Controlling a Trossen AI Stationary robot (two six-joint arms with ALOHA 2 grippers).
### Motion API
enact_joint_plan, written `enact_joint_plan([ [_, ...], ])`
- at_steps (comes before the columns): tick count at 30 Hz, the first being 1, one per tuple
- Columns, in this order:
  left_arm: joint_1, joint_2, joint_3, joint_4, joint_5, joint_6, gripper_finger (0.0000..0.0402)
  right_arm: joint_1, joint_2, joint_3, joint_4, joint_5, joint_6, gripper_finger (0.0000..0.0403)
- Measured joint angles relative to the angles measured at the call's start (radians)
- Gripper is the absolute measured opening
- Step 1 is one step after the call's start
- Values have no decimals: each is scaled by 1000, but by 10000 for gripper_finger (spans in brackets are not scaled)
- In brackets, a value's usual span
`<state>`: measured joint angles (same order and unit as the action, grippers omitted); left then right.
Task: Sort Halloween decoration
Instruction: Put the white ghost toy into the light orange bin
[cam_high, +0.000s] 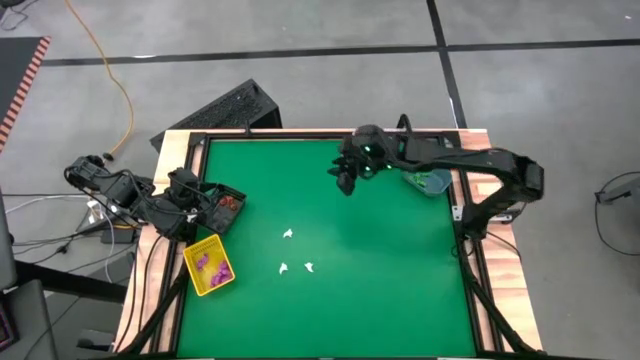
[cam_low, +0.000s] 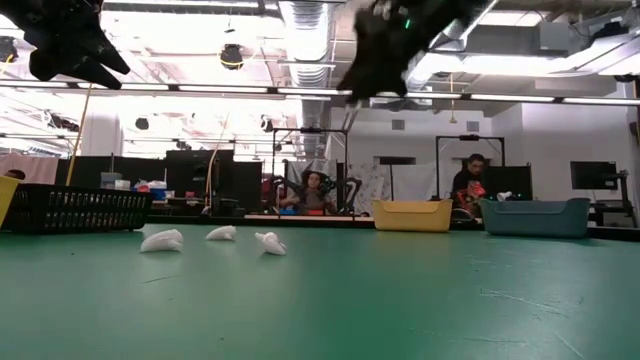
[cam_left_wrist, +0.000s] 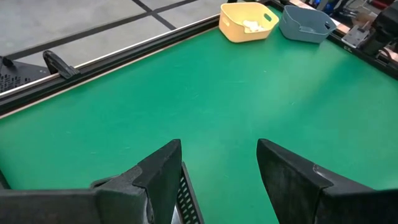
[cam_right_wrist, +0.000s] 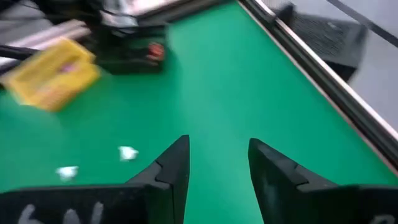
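the right gripper (cam_high: 346, 180) hung empty, jaws apart, between bins and the three white trinkets (cam_high: 287, 235) lying mid-mat. the next move looked like a descent onto one. the left gripper (cam_high: 186, 196) waited open over the black bin (cam_high: 228, 210).

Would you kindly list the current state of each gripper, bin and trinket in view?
left gripper: open, empty, above the black bin.
right gripper: open, empty, raised over the table.
white trinkets: three, loose on the mat.
yellow bin: holds purple trinkets.
black bin: holds reddish trinkets.
blue bin: holds green trinkets.
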<state>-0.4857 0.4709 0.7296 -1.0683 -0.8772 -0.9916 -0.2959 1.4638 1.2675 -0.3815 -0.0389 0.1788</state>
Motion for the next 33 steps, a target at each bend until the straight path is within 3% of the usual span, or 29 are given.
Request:
enact_joint_plan([
  [7, 0, 0, 0, 2, 0, -1, 199, 213, -90, -62, 72, 46, 87, 154],
  [13, 0, 0, 0, 2, 2, -35, 199, 448, -52, -196, 257, 246, 185, 154],
  [18, 0, 0, 0, 1, 0, -23, 199, 591, 68, -249, 391, 412, 195, 154],
  [27, 0, 0, 0, -24, -21, -33, 199, 662, 362, -248, 710, 438, 229, 154],
  [33, 0, 0, 0, -26, -17, -42, 199, 662, 482, -248, 766, 474, 339, 154],
])
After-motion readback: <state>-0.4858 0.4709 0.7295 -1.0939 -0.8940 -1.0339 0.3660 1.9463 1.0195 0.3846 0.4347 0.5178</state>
